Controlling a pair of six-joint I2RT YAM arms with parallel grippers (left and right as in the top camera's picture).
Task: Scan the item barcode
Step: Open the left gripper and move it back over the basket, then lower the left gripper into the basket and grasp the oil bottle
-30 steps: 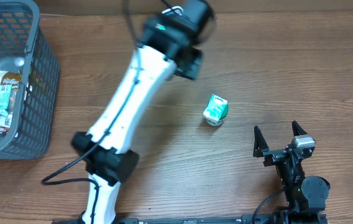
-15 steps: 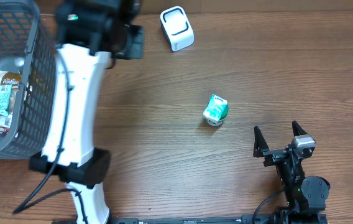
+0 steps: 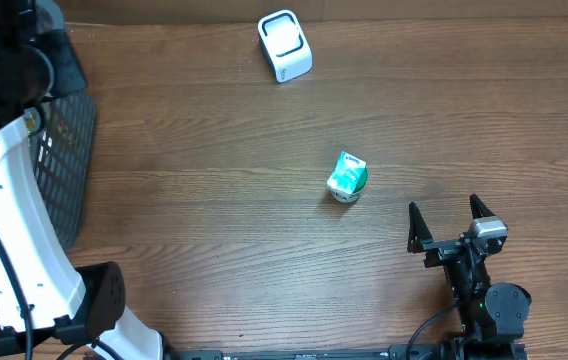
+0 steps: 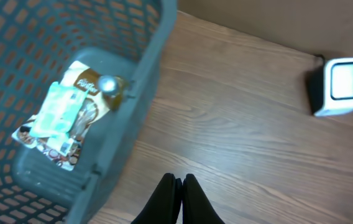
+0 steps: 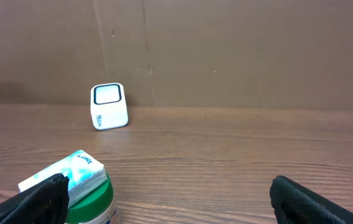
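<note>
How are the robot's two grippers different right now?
The left gripper is shut, with its fingers pressed together; the right gripper is open wide. The left gripper hangs beside the basket; the right gripper sits near the green tub. Both are black and hold nothing.

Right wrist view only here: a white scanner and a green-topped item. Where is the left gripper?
Observer: The left gripper is beside a grey basket at the left end of the table, shut, holding nothing.
Operator: Anything in the basket?
Observer: Yes, a few packaged goods lie at its bottom.
Operator: Any contact on my side?
Observer: None. Overhead, bare table separates the open right gripper from the item.
</note>
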